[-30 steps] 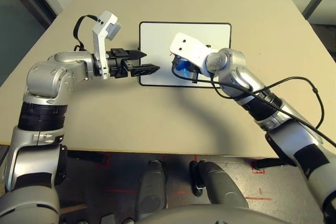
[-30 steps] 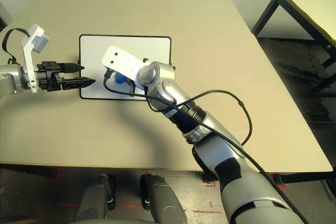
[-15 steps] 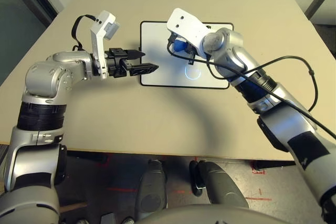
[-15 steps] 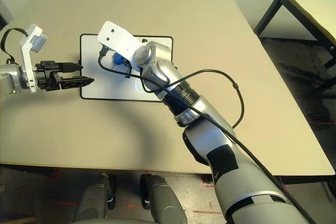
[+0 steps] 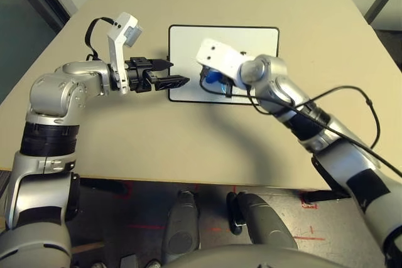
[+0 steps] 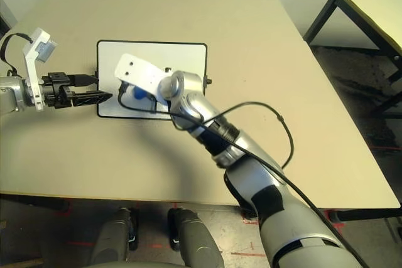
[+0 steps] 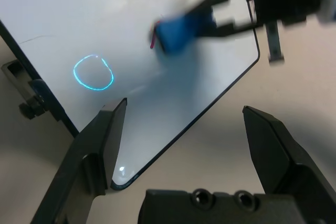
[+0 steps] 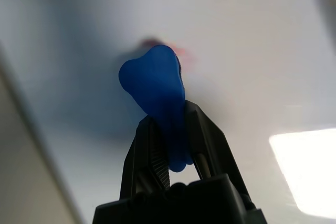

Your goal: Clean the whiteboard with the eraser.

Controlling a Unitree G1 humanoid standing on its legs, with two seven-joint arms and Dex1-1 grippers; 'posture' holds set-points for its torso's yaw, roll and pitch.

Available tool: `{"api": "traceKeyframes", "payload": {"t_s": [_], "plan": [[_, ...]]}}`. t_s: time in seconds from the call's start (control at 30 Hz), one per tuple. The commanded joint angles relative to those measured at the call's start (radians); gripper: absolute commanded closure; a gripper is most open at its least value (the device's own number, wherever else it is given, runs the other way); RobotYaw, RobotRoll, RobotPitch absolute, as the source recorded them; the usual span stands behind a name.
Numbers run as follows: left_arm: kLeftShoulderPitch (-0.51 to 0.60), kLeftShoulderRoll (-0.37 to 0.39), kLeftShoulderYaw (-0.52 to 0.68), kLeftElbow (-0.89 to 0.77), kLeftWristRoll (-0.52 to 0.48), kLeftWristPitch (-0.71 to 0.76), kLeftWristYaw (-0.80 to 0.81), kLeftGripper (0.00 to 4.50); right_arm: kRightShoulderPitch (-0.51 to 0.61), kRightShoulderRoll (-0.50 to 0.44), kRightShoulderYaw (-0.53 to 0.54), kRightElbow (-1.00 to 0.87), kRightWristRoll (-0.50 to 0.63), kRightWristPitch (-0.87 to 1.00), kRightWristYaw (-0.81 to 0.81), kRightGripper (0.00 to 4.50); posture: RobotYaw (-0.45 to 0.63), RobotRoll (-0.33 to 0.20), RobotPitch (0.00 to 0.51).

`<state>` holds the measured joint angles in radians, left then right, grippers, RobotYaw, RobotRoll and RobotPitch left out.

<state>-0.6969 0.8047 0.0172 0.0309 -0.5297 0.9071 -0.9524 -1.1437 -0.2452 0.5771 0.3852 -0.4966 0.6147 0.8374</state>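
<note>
1. On the tan, matte table top: a flat rectangular whiteboard with a thin black frame and rounded corners, lying in the middle of the table, long side across.
2. On the whiteboard's side edges: small black knobs, one on the right edge, another on the edge seen in the left wrist view.
3. Reflected on the white surface: a small cyan ring of light, unbroken, not far from the knobbed edge, apart from the eraser.
4. Right gripper: two black fingers pinched tight on a small bright blue eraser block with a narrow waist, gripped at its lower part, the rounded upper end sticking out past the fingertips.
5. Eraser over the near part of the whiteboard, toward its left half, tucked under the white plate of the right wrist; tip at or just above the white surface, contact impossible to tell for certain.
6. Beside the eraser's tip: a faint reddish smudge on the board, blurred.
7. Left gripper: black fingers spread wide, holding nothing, hovering with the tips reaching in over the whiteboard's left edge near its near-left corner, pointing across toward the board.
8. Silver right forearm reaching diagonally over the table's near edge, with a black cable looping beside it.
9. Far right: a second table with black legs, standing well apart.
</note>
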Motion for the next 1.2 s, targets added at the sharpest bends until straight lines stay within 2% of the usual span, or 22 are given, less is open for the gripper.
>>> {"api": "traceKeyframes", "payload": {"t_s": [0.03, 0.33, 0.47, 0.6, 0.7, 1.03, 1.2], "plan": [[0.005, -0.005, -0.006, -0.008, 0.004, 0.007, 0.0, 0.0, -0.004, 0.011, -0.019, 0.046, 0.008, 0.0, -0.021, 3.88, 0.03, 0.0, 0.163], [0.009, -0.001, -0.004, -0.014, 0.002, 0.013, -0.001, 0.0, 0.155, -0.016, 0.072, -0.157, -0.027, 0.049, 0.064, 3.88, 0.03, 0.0, 0.166], [0.009, -0.001, -0.004, -0.014, 0.002, 0.014, -0.002, 0.0, 0.128, -0.01, 0.056, -0.13, -0.031, 0.042, 0.061, 3.88, 0.03, 0.0, 0.166], [0.009, -0.002, -0.005, -0.013, 0.003, 0.014, -0.002, 0.0, 0.02, 0.023, 0.004, -0.006, -0.013, 0.011, 0.015, 3.88, 0.03, 0.0, 0.164], [0.007, -0.005, -0.005, -0.014, 0.002, 0.016, -0.001, 0.0, -0.005, 0.037, -0.005, 0.036, -0.004, 0.0, 0.0, 3.88, 0.03, 0.0, 0.163], [0.016, -0.006, -0.003, -0.024, -0.001, 0.024, 0.002, 0.0, -0.017, 0.043, -0.025, 0.094, -0.003, -0.018, -0.021, 3.88, 0.04, 0.0, 0.16], [0.012, -0.011, -0.004, -0.024, 0.0, 0.024, 0.004, 0.0, 0.079, 0.041, 0.029, 0.005, -0.016, 0.013, 0.01, 3.88, 0.04, 0.0, 0.159]]}}
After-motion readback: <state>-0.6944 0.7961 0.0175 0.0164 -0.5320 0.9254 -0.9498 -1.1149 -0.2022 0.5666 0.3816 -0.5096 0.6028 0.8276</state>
